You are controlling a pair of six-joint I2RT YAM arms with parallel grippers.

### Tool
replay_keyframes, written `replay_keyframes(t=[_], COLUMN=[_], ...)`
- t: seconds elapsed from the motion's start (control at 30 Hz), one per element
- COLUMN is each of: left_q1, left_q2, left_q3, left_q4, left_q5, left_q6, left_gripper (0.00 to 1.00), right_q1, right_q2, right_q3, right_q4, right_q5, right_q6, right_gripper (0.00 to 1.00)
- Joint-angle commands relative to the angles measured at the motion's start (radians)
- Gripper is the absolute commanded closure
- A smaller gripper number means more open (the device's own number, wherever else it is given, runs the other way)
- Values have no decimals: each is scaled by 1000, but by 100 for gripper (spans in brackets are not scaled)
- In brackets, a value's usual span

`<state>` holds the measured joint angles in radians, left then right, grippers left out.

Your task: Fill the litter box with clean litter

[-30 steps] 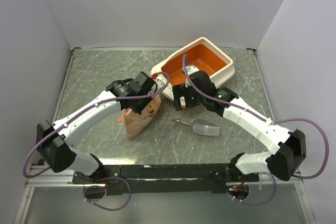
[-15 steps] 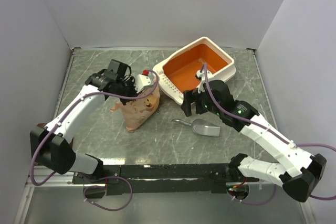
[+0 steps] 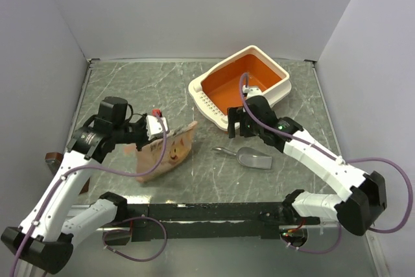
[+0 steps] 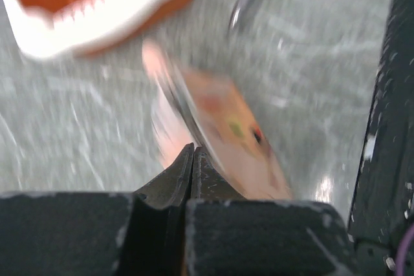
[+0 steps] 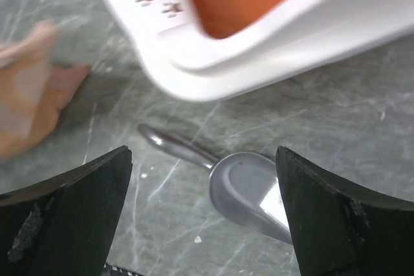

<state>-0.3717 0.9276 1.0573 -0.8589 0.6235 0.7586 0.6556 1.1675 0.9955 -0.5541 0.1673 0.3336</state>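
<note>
Beyond the right gripper (image 5: pixel 202 159), jaws spread, sits the litter box (image 5: pixel 259 50), seemingly untouched

Orange, cream and marbled grey across the table

The litter box (image 3: pixel 209 100) shows bright orange inside with a cream-white rim, and rows of small slots pattern its near-left end. The bag (image 3: pixel 167 150) is pinkish-orange with a small printed face. The scoop (image 3: pixel 254 157) gleams plain grey metal. The table (image 3: pixel 130 89) is grey-green with pale marble veins from edge to edge. The left arm (image 3: pixel 58 186) and right arm (image 3: pixel 318 157) wear white shells with black joints.
</note>
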Motion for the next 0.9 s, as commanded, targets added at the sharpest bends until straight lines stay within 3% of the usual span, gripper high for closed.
replay_keyframes(t=[0.0, 0.37, 0.5, 0.67, 0.87], left_q1=[1, 1, -1, 1, 1], left_q2=[0, -22, -56, -162, -167], left_q3=[-26, -25, -43, -149, -99], left_q4=[190, 227, 334, 596, 513], left_q5=[242, 292, 219, -34, -314], left_q6=[25, -15, -163, -398, -724], left_gripper=[99, 99, 99, 88, 80], right_q1=[-57, -57, -57, -57, -99], right_q2=[60, 245, 322, 397, 486], right_q3=[43, 71, 110, 135, 222], right_q4=[23, 91, 95, 138, 152], right_q5=[28, -63, -48, -20, 12], right_q6=[139, 219, 245, 297, 301], right_gripper=[3, 3, 2, 2, 2])
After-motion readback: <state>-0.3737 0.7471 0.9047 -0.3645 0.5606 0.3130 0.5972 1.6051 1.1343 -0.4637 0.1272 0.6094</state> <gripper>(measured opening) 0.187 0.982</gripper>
